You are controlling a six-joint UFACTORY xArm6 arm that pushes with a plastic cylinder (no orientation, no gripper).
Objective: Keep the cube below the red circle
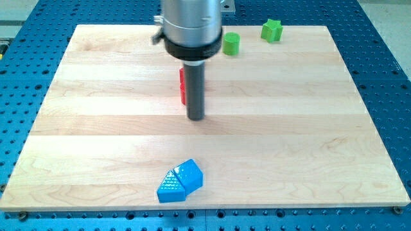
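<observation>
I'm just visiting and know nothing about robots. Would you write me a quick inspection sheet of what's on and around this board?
Surface: pale wooden board, flat, unmarked.
Job's things: blue cube near the view's bottom, touching a blue wedge-like block; red block mostly hidden behind the rod, shape unclear.
Clutter: green cylinder and green star near the view's top.
Grippers: none; my tip rests just right of and below the red block, far above the blue pair.
Cables: nothing seen.
Surroundings: blue perforated table.
</observation>
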